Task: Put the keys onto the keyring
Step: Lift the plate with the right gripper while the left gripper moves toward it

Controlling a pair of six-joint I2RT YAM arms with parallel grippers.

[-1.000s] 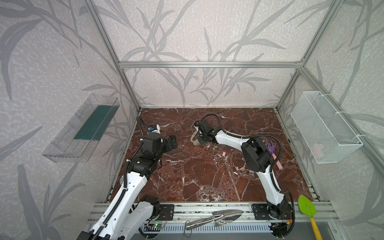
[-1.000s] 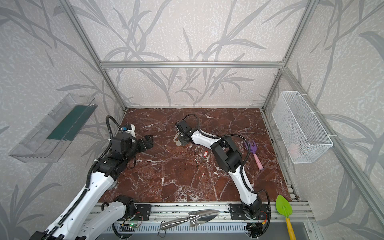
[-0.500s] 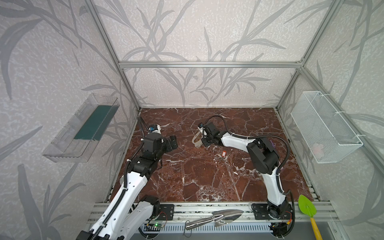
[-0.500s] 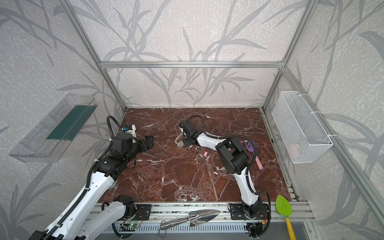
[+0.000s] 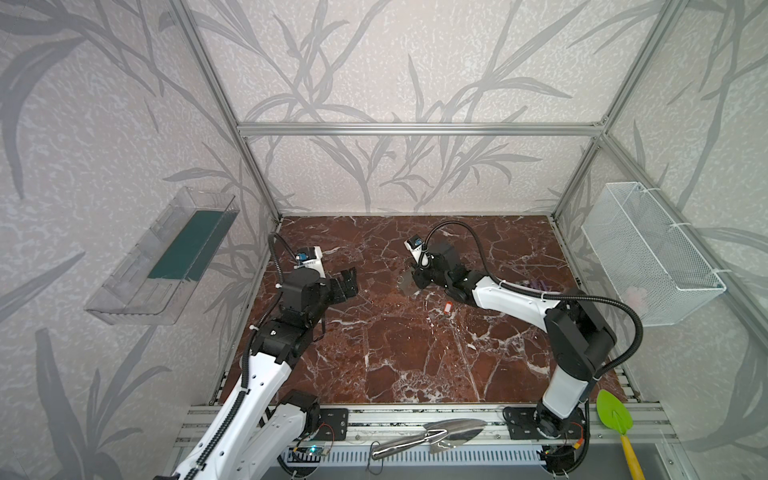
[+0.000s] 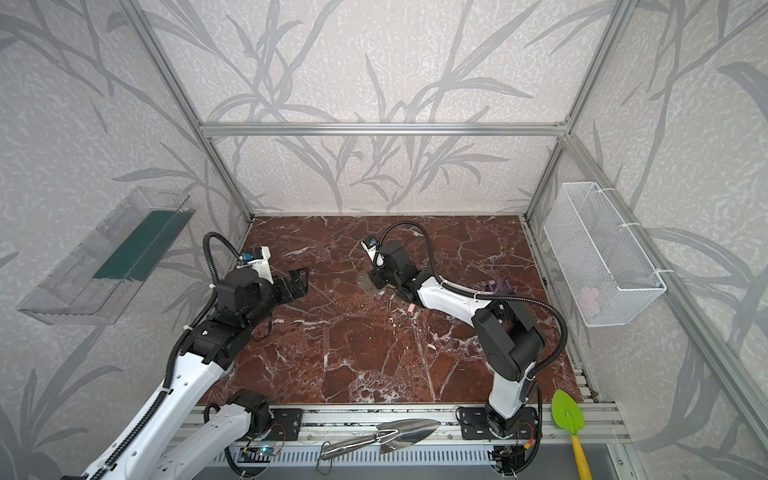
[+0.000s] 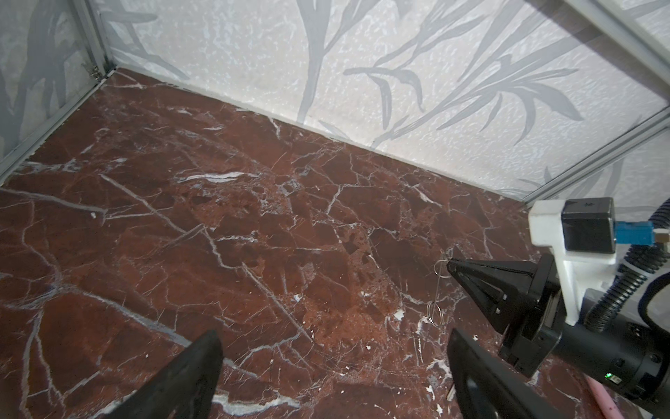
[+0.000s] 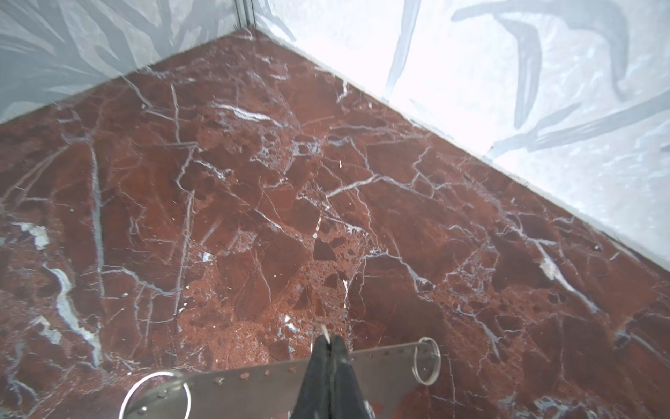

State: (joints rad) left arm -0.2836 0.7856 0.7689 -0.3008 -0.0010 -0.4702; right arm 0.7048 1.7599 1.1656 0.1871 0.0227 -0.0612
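The keys (image 8: 253, 388) are a flat grey plate with a row of small dots and a wire ring at each end. They hang just above the marble floor, and both top views show them (image 5: 404, 286) (image 6: 366, 286). My right gripper (image 8: 329, 339) (image 5: 415, 277) is shut over their dotted edge, with a thin wire loop at its tips. A tiny red tag lies on the floor beside the right forearm. My left gripper (image 5: 348, 283) (image 7: 333, 362) is open and empty, to the left of the keys.
A steel trowel (image 5: 432, 436) and a green trowel (image 5: 615, 415) lie on the front rail. A purple and pink item (image 5: 538, 284) sits behind the right arm. A wire basket (image 5: 648, 253) hangs on the right wall and a clear shelf (image 5: 166, 257) on the left wall.
My right gripper has carried the keys a little to the right. The left arm has hardly moved and its gripper stays open.
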